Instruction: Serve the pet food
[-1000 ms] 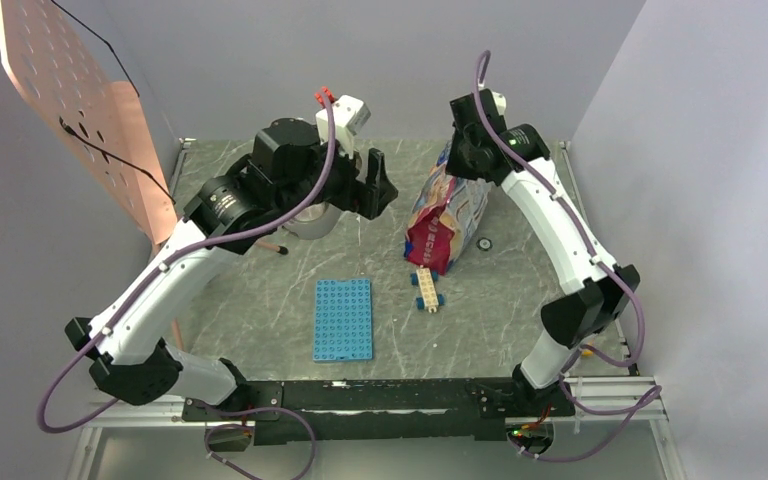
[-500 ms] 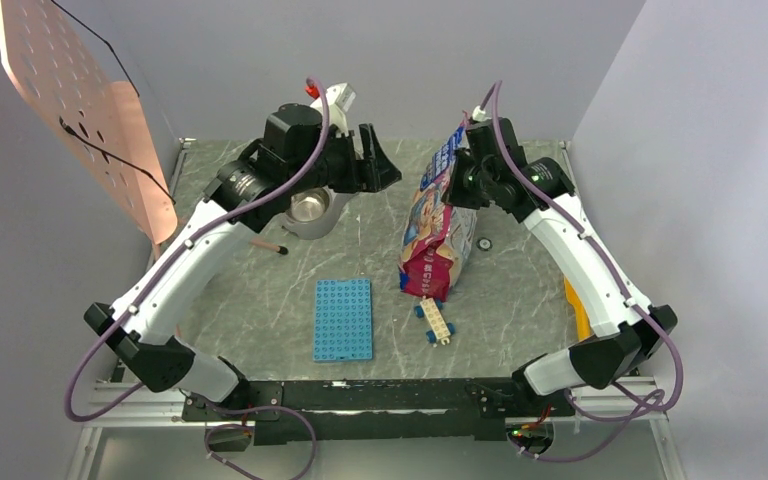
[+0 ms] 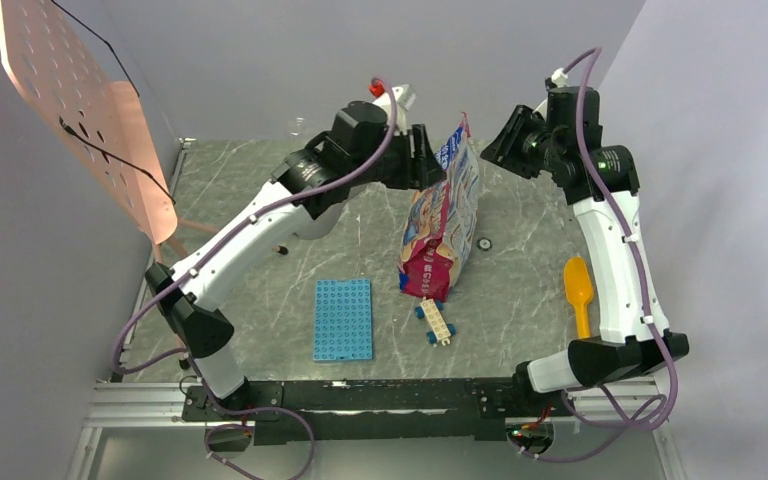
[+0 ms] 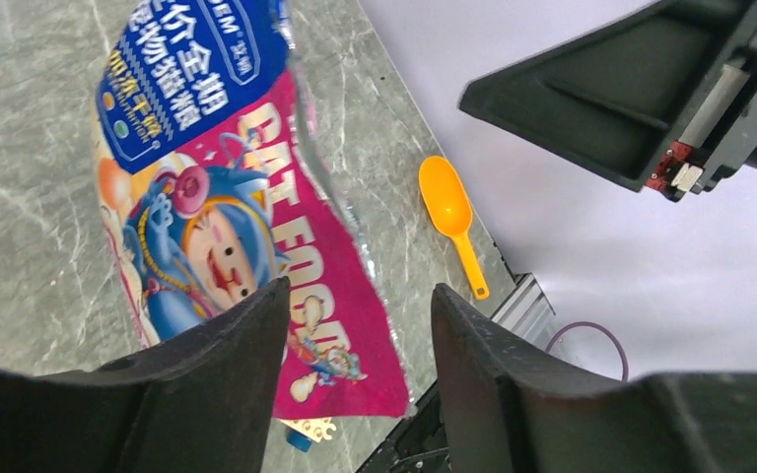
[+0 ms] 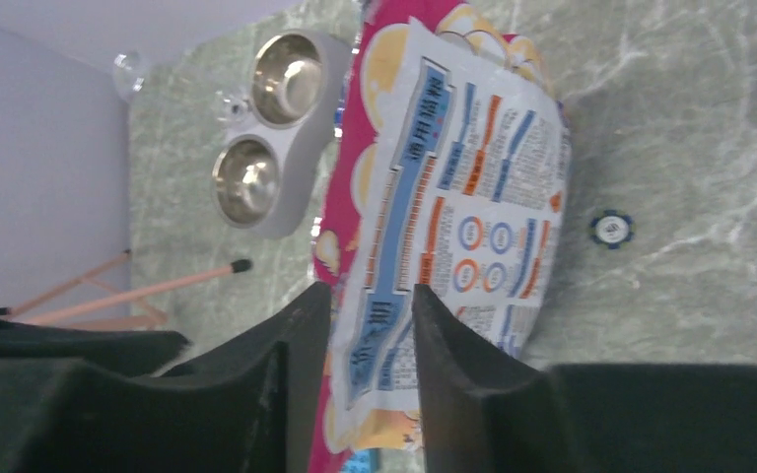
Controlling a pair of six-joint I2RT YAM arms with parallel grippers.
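The pet food bag (image 3: 445,215), pink-red, white and blue, stands upright in the middle of the table; no kibble shows. My left gripper (image 3: 434,160) is open right beside the bag's top, on its left. In the left wrist view the left gripper (image 4: 360,296) has wide jaws, with the bag's lower part between them and its top up beyond the fingertips. My right gripper (image 3: 498,145) is open and empty, raised to the right of the bag and apart from it. In the right wrist view the right gripper (image 5: 373,291) looks down on the bag's back (image 5: 453,197).
The steel double bowl (image 5: 266,138) sits behind and left of the bag, hidden by my left arm from above. A yellow scoop (image 3: 578,290) lies at the right. A blue baseplate (image 3: 343,318), a small brick car (image 3: 430,318), a round chip (image 3: 484,243) and a pink stick (image 5: 138,286) lie around.
My right gripper has left the bag's top and swung up and to the right. My left arm has moved right to the bag's top. The bag now stands more upright.
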